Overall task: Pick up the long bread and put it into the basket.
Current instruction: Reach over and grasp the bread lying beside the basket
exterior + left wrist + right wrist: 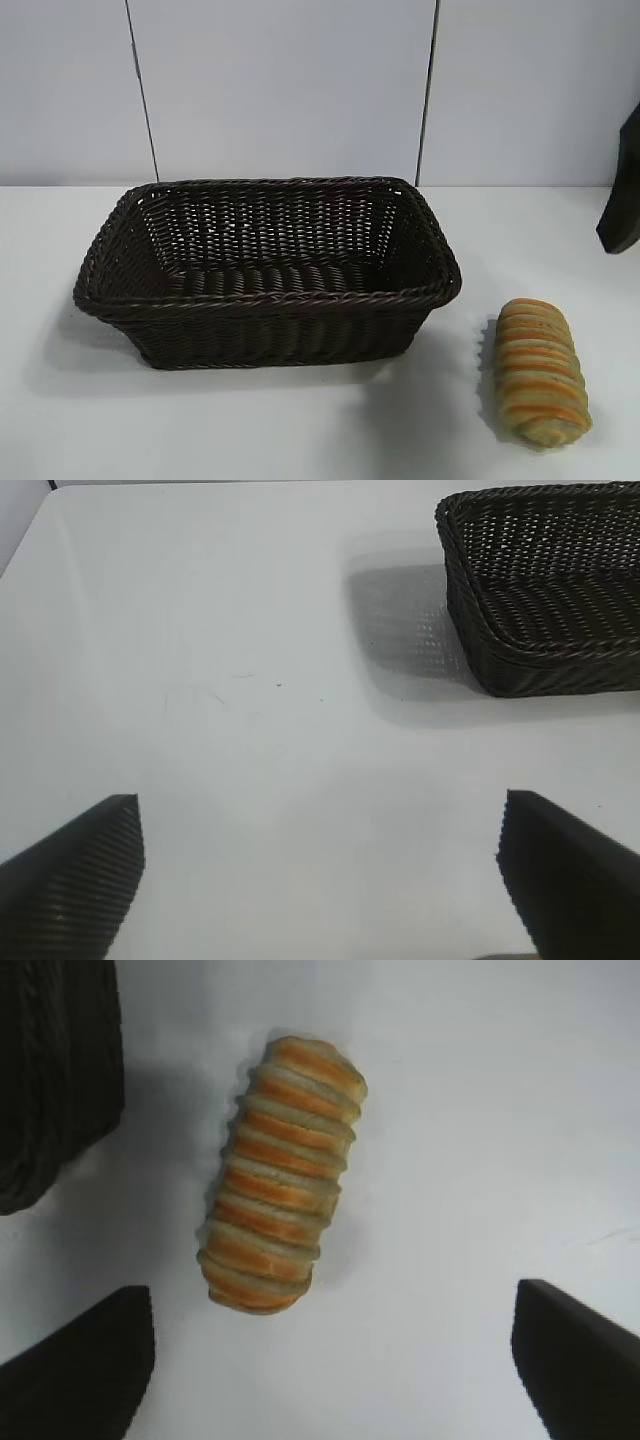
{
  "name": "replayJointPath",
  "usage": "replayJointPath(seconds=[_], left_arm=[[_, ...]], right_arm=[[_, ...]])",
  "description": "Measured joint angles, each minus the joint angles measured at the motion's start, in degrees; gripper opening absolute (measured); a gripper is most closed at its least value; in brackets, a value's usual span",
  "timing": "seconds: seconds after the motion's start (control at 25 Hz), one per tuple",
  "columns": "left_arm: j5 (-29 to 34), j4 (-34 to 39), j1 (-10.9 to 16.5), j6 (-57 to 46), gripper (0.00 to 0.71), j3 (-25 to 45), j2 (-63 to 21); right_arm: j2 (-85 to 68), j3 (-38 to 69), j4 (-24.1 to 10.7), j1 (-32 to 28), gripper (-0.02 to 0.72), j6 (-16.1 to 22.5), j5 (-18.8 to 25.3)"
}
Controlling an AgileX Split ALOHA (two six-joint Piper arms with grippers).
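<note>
Exterior faces table (300, 430) level; wrist cameras look down close.

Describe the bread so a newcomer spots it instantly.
Start at the large dark brown woven wicker basket in the middle of the white table. Just off its right end, on the bare tabletop, lies the oblong tan loaf. It is the only loose item, ridged with crosswise orange and pale yellow stripes.

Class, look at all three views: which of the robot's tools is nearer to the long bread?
Right. The right tool hangs open just above the long bread; the left tool is open over bare table, beyond the basket.
</note>
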Motion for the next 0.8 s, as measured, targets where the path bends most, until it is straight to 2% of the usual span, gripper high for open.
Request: replayJointPath(seconds=[0.32,0.56,0.64,0.76,0.8], left_arm=[[0.0,0.0,0.0,0.0,0.695,0.0,0.0],[0.0,0.0,0.0,0.0,0.695,0.0,0.0],[0.0,0.0,0.0,0.0,0.695,0.0,0.0],[0.0,0.0,0.0,0.0,0.695,0.0,0.0],[0.0,0.0,0.0,0.0,0.695,0.0,0.0]], right_arm=[[10.7,0.0,1.4,0.0,0.694,0.1,-8.1],[13.5,0.0,2.2,0.0,0.579,0.1,-11.2],[14.2,0.0,2.3,0.0,0.513,0.2,-11.7],[15.3,0.0,2.6,0.0,0.312,1.7,-12.0],[15.7,0.0,2.7,0.0,0.267,2.5,-12.1]])
